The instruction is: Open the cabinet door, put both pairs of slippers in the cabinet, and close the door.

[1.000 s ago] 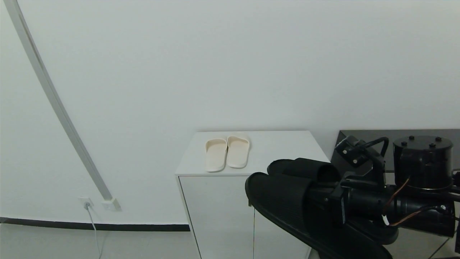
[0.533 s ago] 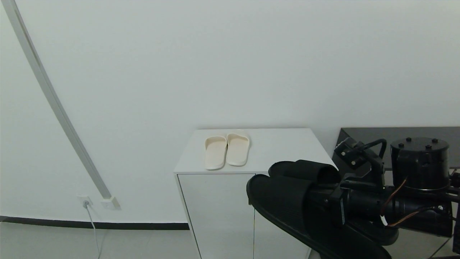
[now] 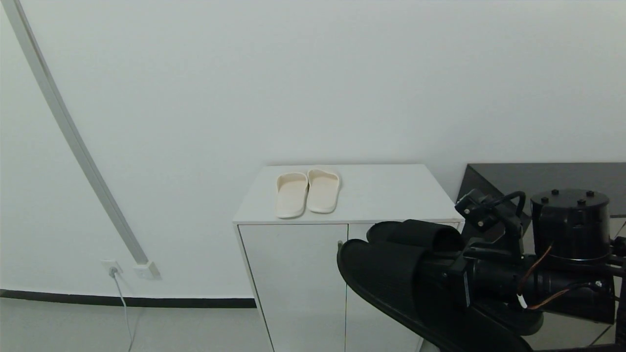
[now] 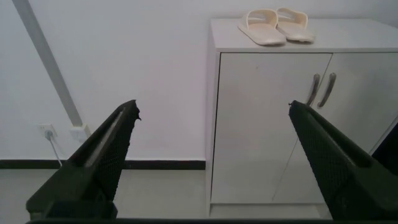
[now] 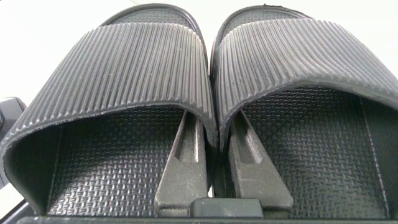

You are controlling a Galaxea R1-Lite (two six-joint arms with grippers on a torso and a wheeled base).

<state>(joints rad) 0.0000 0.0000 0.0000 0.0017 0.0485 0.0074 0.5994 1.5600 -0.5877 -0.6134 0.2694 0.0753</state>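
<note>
Black slippers [image 5: 143, 68] side by side, inner walls pinched by right claw [image 5: 214, 127]; left claw [image 4: 213, 107] spread.

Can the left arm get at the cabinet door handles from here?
Probably yes: the left pincer is open, facing the shut cabinet doors, with nothing between it and the handles.

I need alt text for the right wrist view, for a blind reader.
The right pincer holds a pair of black slippers side by side, one finger inside each, clamping their adjoining straps together.
</note>
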